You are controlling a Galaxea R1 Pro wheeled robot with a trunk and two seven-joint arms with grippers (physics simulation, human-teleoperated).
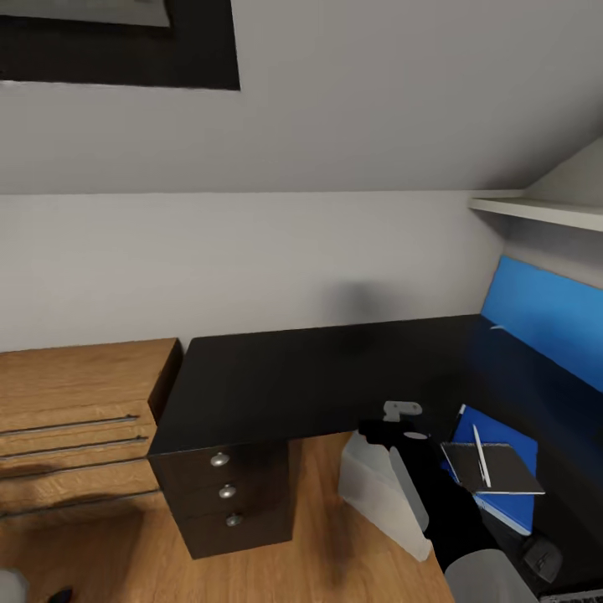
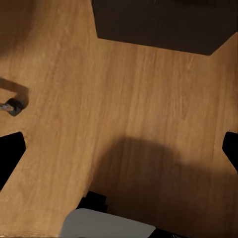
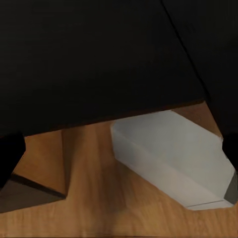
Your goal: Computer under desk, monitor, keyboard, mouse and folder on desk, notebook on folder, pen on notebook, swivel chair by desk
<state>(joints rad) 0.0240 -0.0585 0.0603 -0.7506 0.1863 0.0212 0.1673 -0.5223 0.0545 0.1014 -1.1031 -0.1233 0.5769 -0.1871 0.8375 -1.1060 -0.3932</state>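
Head view shows the thin white pen (image 1: 481, 455) atop the dark notebook (image 1: 492, 467) on the blue folder (image 1: 502, 477), just beside the right claw (image 1: 402, 412), whose spread I cannot tell; a careless swing could topple them.

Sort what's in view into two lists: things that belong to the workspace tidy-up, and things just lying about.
Belongs to the job:
- desk
- computer, on the floor at the desk's edge
- folder on the desk
- notebook on the folder
- pen on the notebook
- mouse

Just lying about:
- wooden drawer unit
- wall shelf
- blue back panel
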